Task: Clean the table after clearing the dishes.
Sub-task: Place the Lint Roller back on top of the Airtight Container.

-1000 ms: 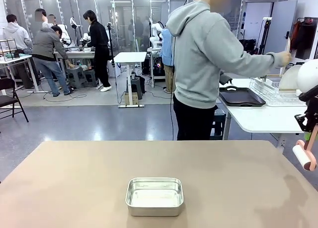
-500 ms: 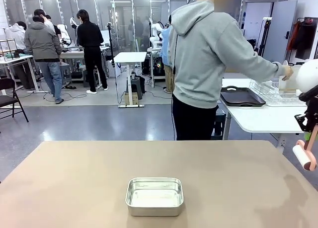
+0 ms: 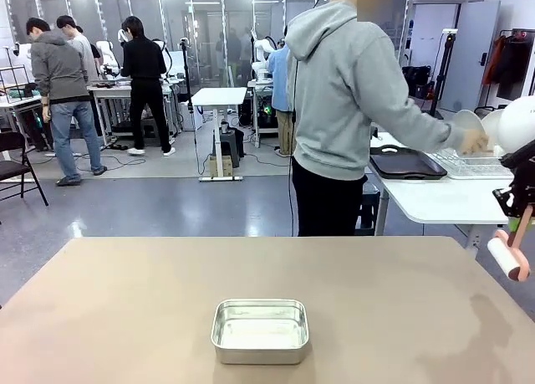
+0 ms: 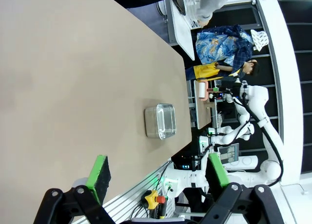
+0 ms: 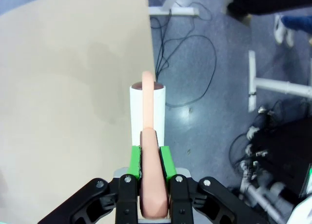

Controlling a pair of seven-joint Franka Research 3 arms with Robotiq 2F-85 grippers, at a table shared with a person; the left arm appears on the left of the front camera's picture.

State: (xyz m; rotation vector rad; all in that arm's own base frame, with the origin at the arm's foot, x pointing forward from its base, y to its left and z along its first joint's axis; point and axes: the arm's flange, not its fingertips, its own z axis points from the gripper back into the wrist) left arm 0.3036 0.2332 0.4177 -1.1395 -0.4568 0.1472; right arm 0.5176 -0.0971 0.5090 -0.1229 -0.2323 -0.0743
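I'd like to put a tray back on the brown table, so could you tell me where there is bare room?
The table is bare left, right and beyond the steel pan, which sits near its front middle. The right pincer holds a lint roller at the right edge, so that side is tighter.

Front and wrist views over table (image 3: 125,309)

The brown table (image 3: 125,309) takes up the near half of the room, its top bare but for one steel pan (image 3: 260,330) sitting flat toward six o'clock, near the robot's edge. At two o'clock, beyond it, the white table (image 3: 435,198) carries a dark tray (image 3: 407,163) with a wire rack (image 3: 476,165) just beside it.
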